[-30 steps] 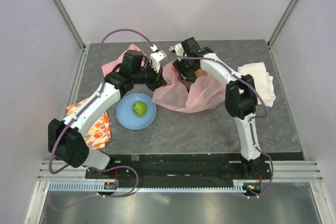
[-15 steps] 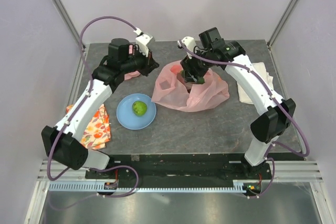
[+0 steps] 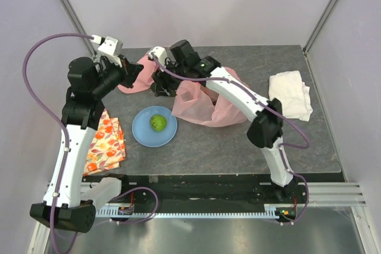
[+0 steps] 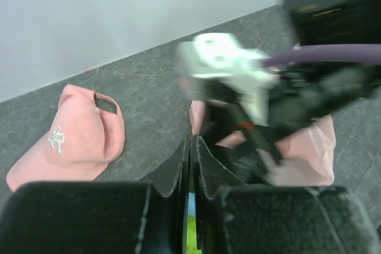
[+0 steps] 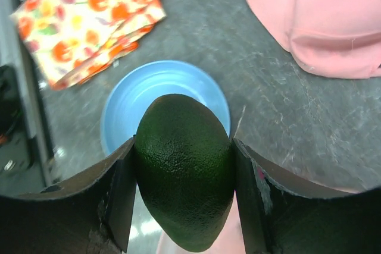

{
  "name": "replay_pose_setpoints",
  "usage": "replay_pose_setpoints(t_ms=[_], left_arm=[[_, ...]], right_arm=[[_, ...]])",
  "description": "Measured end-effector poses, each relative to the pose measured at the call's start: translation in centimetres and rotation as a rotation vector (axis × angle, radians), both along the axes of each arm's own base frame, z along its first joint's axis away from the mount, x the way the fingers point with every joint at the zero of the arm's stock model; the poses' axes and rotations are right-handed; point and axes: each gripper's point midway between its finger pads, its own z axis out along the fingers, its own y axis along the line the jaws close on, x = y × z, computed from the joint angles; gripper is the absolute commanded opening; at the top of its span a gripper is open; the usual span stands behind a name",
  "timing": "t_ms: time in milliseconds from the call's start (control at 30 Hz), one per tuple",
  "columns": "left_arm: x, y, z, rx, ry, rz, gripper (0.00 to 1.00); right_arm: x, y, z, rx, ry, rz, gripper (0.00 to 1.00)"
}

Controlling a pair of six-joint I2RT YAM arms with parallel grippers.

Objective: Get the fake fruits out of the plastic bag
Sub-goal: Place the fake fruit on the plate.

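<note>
My right gripper (image 5: 183,147) is shut on a dark green avocado (image 5: 183,176), held well above the far rim of the blue plate (image 5: 128,96). In the top view the right gripper (image 3: 159,86) hangs left of the pink plastic bag (image 3: 208,104), between cap and plate. A green round fruit (image 3: 158,123) lies on the blue plate (image 3: 141,134). My left gripper (image 3: 132,71) is raised over the pink cap, away from the bag. Its jaws stand almost together with only a thin slit, and nothing is between the fingers (image 4: 178,165). Whatever the bag still holds is hidden.
A pink cap (image 4: 71,141) lies at the back left of the table. A fruit-patterned cloth (image 3: 106,142) sits left of the plate, and a white folded cloth (image 3: 290,94) lies at the right. Grey walls and metal posts border the table.
The right arm swung left out of the bag's mouth, carrying the avocado toward the plate. The left arm pulled away from the bag, up and to the left over the cap.
</note>
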Motion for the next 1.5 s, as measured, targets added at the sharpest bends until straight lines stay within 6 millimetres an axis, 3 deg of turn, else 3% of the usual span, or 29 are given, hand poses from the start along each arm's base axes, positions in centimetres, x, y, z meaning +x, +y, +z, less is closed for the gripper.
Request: replay_pose_setpoints(t_ms=[100, 200, 300, 400, 733, 1067, 1200, 1500], left_arm=[[-1.2, 0.8, 0.2, -0.021, -0.008, 0.007, 0.11], [-1.9, 1.4, 0.0, -0.043, -0.003, 0.013, 0.11], [-2.2, 1.9, -0.8, -0.064, 0.023, 0.020, 0.11], [-2.2, 2.2, -1.4, -0.078, 0.045, 0.024, 0.11], [-1.9, 1.5, -1.9, -0.121, 0.075, -0.010, 0.12], [-0.8, 1.9, -3.6, -0.145, 0.138, -0.002, 0.12], [-0.4, 1.8, -4.1, -0.151, 0.159, -0.010, 0.12], [-0.1, 1.7, -4.3, -0.166, 0.171, -0.013, 0.12]], right_arm=[[2.3, 1.6, -4.1, -0.033, 0.040, -0.075, 0.55], [3.9, 1.7, -9.2, -0.122, 0.073, -0.172, 0.53], [4.4, 1.8, -12.2, -0.179, 0.075, -0.208, 0.53], [4.5, 2.0, -14.1, -0.217, 0.066, -0.223, 0.53], [2.2, 4.4, -15.7, -0.230, 0.063, -0.172, 0.56], [0.4, 7.0, -20.0, -0.230, 0.129, -0.120, 0.62], [0.3, 7.9, -19.7, -0.198, 0.142, -0.110, 0.69], [-0.9, 9.5, -18.7, -0.154, 0.157, -0.086, 0.68]])
